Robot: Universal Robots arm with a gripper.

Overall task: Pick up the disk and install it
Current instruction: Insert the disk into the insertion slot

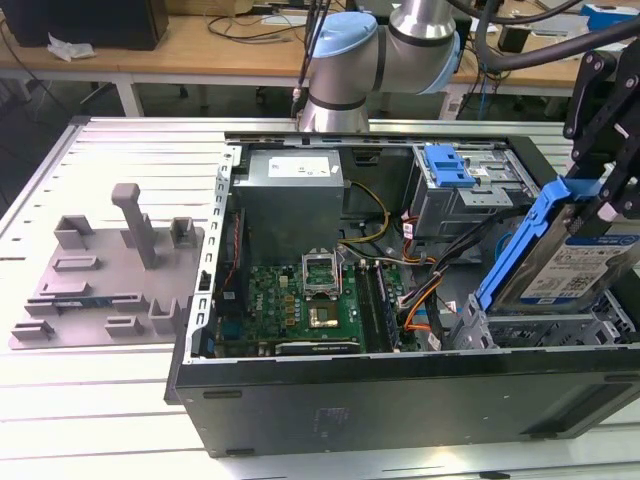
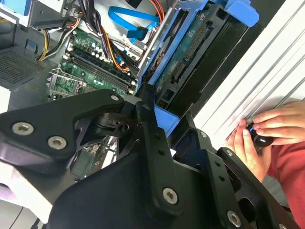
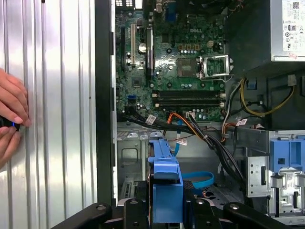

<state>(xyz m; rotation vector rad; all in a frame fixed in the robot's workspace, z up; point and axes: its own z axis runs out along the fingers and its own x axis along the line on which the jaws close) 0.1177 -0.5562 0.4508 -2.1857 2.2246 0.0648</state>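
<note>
Exterior view: mid-install, holding flat silver disk with blue plastic frame [image 1: 570, 262] tilted above grey metal drive cage [image 1: 520, 328], black gripper [image 1: 603, 205] jaws clamped on it; likely needs levelling into the bay.

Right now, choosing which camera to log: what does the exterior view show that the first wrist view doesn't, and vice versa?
Exterior view adds the grey fixture plate beside the computer case and the labelled face of the disk. First wrist view adds a person's hands at the ribbed table. Both share the motherboard and the gripper holding the disk.
</note>
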